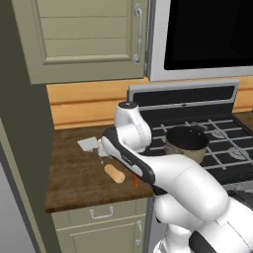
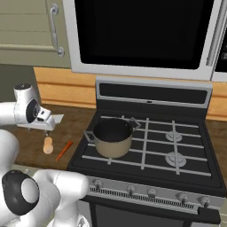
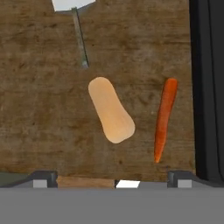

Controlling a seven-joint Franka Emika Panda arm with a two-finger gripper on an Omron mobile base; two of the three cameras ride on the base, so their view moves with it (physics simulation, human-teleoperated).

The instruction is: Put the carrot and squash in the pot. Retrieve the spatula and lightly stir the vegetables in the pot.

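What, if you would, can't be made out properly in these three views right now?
- Spatula: hand view, blade cut off by the top edge.
- Carrot: left base view, mostly behind the arm.
- Pot: inside too dark to see its bottom in either base view.
- Claw: hand view, just the tips poke up, set wide apart.

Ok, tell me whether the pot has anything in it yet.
Empty as far as can be seen. The pot shows a dark interior; the carrot and squash lie on the counter.
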